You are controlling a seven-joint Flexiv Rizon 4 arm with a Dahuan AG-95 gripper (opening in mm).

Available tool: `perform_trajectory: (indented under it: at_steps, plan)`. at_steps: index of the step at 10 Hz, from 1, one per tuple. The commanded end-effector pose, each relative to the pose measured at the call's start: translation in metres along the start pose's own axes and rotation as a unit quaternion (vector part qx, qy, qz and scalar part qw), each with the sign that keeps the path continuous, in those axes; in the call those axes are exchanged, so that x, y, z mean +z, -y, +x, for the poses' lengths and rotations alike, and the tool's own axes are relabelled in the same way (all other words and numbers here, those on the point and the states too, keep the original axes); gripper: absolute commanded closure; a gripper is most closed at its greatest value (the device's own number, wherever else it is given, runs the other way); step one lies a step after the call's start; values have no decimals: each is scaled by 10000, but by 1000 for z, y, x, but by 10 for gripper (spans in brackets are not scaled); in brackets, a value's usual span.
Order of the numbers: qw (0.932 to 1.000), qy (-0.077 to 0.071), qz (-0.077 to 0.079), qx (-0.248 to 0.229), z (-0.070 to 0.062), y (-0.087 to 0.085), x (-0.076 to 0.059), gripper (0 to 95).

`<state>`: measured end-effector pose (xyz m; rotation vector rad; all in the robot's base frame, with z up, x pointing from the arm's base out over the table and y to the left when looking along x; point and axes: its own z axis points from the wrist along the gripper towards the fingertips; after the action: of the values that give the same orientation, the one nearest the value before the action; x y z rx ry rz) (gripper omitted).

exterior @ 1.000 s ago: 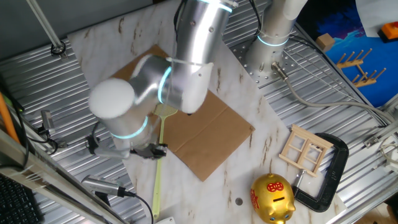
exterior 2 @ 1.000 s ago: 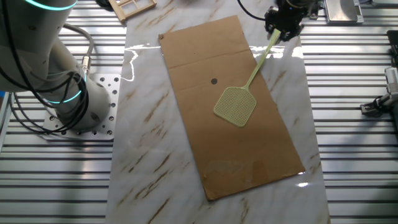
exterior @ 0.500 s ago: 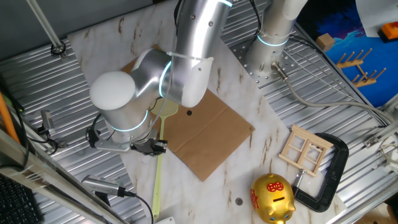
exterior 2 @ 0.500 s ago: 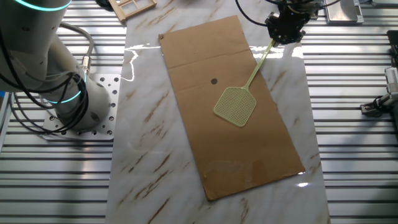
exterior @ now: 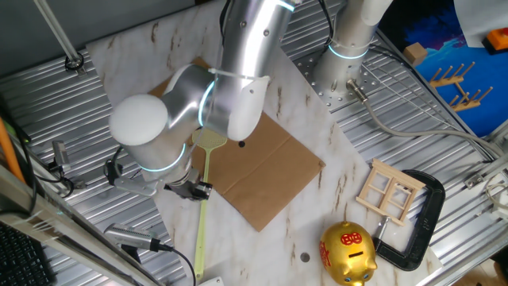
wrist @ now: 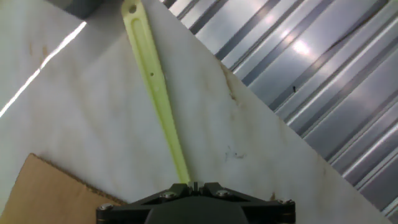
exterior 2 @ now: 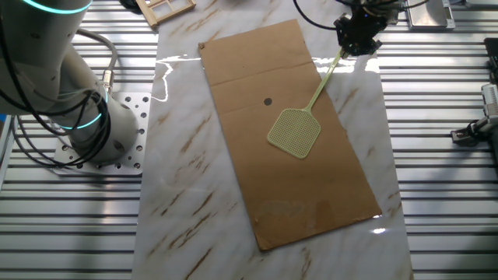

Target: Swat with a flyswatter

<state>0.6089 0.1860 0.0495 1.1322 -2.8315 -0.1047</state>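
The pale yellow-green flyswatter [exterior 2: 296, 131] lies flat with its mesh head on the brown cardboard sheet [exterior 2: 257, 54], to the right of a small dark dot [exterior 2: 268, 101]. Its long thin handle runs off the cardboard over the marble. My gripper [exterior 2: 359, 35] is shut above the handle partway along. In the hand view the handle [wrist: 155, 87] comes out from under my closed jaws [wrist: 194, 185] and runs away over the marble. In one fixed view my arm hides most of the gripper [exterior: 194, 189]; the head [exterior: 210, 140] and the handle's free end show.
A gold piggy bank [exterior: 347, 253], a wooden window frame [exterior: 390, 193] and a black clamp [exterior: 421, 222] sit at one end of the table. The robot base [exterior 2: 93, 117] stands beside the cardboard. Ribbed metal surrounds the marble top [exterior 2: 187, 194].
My arm's elbow has shifted a little and the gripper has moved slightly along the handle's side. The flyswatter head has stayed in the same spot on the cardboard.
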Motion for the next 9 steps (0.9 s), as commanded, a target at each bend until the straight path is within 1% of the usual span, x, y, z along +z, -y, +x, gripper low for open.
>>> perform_trajectory:
  at_steps: [1, 2, 4, 5, 6, 7, 8, 9]
  plan:
    - [9995, 4, -37, -326, 5, 25, 3, 950]
    - [9992, 15, -46, -403, 9, 39, 7, 950]
    - [9986, 32, -62, -529, 14, 57, 11, 950]
    - [9996, 58, -78, -248, 17, 58, 9, 950]
    - [9997, -9, -90, -207, 14, 46, 7, 950]
    - [9998, 4, -113, -144, 14, 46, 7, 950]
    - [9999, -15, -113, 6, 14, 46, 7, 950]
    - [9997, -72, -76, 205, 14, 46, 7, 950]
